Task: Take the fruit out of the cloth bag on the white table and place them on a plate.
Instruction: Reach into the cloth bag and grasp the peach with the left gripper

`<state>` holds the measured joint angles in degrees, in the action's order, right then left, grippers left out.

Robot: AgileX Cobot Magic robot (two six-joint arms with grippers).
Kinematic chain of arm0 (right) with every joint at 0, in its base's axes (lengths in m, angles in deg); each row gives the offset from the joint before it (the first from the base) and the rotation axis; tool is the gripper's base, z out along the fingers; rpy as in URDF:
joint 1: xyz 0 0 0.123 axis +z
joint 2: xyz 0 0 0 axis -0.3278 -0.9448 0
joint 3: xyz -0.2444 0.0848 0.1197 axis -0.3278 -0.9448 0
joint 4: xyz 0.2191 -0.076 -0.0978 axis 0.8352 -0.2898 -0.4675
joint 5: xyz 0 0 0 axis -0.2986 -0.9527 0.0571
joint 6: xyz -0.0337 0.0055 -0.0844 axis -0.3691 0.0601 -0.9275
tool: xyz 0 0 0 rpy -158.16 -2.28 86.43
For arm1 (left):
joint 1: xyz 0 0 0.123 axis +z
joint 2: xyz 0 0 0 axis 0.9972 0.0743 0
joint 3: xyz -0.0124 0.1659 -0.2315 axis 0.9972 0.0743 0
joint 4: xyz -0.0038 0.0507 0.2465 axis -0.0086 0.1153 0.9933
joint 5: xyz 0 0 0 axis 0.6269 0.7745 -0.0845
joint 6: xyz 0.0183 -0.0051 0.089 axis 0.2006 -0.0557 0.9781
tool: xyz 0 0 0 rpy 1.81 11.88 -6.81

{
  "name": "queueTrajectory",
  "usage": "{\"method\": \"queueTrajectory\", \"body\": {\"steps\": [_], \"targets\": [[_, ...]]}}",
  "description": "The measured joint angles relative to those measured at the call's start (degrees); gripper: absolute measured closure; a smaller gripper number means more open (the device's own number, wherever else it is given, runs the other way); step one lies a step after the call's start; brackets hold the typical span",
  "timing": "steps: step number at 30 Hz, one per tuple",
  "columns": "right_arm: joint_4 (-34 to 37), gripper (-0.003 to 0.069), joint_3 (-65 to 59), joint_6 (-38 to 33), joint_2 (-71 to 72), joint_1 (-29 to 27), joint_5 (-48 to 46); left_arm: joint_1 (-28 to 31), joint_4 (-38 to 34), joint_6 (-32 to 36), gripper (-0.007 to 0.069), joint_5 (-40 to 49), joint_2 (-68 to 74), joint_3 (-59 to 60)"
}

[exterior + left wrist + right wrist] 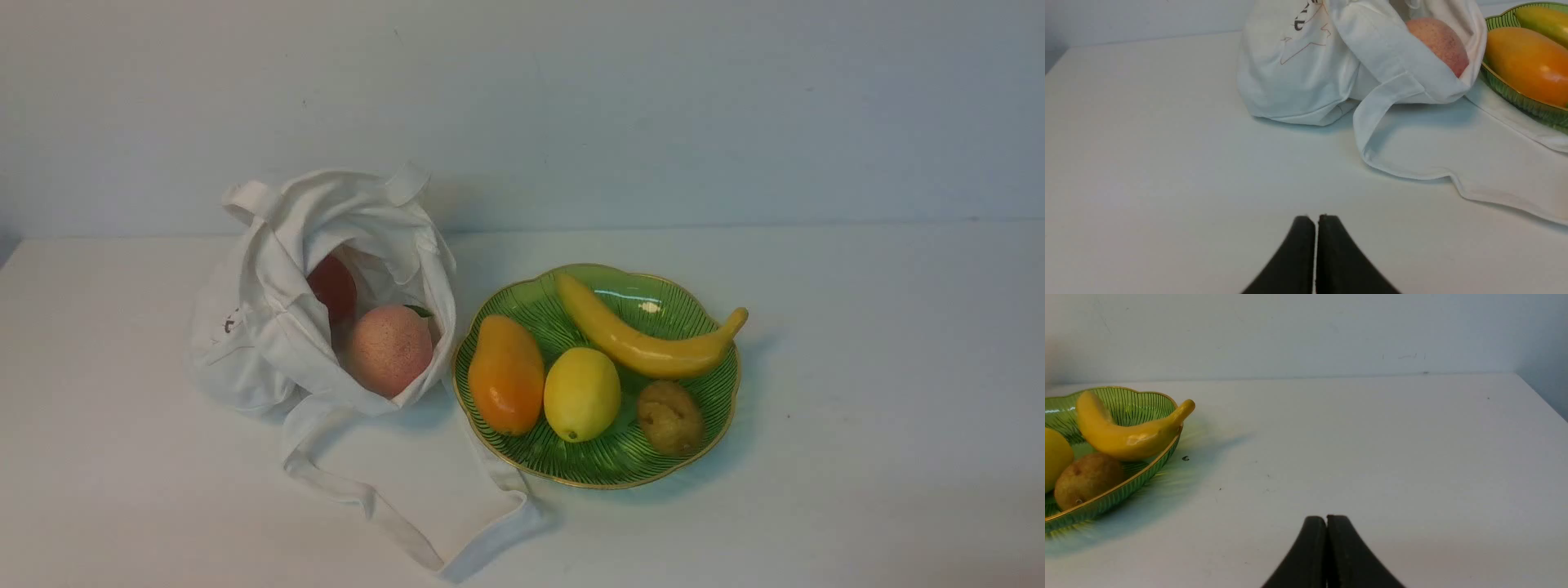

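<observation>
The white cloth bag [277,327] lies open on the white table [857,408], left of the plate. A pink-orange peach [389,349] rests in its mouth, and a red fruit [332,287] sits deeper behind it. The green plate [702,441] with gold rim holds a banana [645,339], a mango [506,376], a lemon [581,394] and a brown fruit [669,416]. Neither arm shows in the front view. My left gripper [1316,217] is shut and empty, well short of the bag [1298,77] and peach [1439,41]. My right gripper [1326,517] is shut and empty, right of the plate [1126,486].
A long bag strap [367,498] loops over the table in front of the bag, and one part of it runs under the plate's near-left rim. A pale wall [653,106] closes off the table's far edge.
</observation>
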<state>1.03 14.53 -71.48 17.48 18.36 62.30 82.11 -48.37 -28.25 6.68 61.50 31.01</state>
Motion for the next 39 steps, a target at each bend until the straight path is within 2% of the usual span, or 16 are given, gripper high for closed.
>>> {"method": "queueTrajectory", "body": {"steps": [31, 35, 39], "targets": [[0.0, 0.0674, 0.0, 0.0, 0.0, 0.0, 0.0, 0.0, 0.17, 0.0, 0.0632, -0.14, 0.0, 0.0], [0.0, 0.0674, 0.0, 0.0, 0.0, 0.0, 0.0, 0.0, -6.81, -2.69, 0.0632, -3.02, 0.0, 0.12], [0.0, 0.0674, 0.0, 0.0, 0.0, 0.0, 0.0, 0.0, -18.67, -7.31, 0.0632, -6.91, 0.0, 0.17]]}}
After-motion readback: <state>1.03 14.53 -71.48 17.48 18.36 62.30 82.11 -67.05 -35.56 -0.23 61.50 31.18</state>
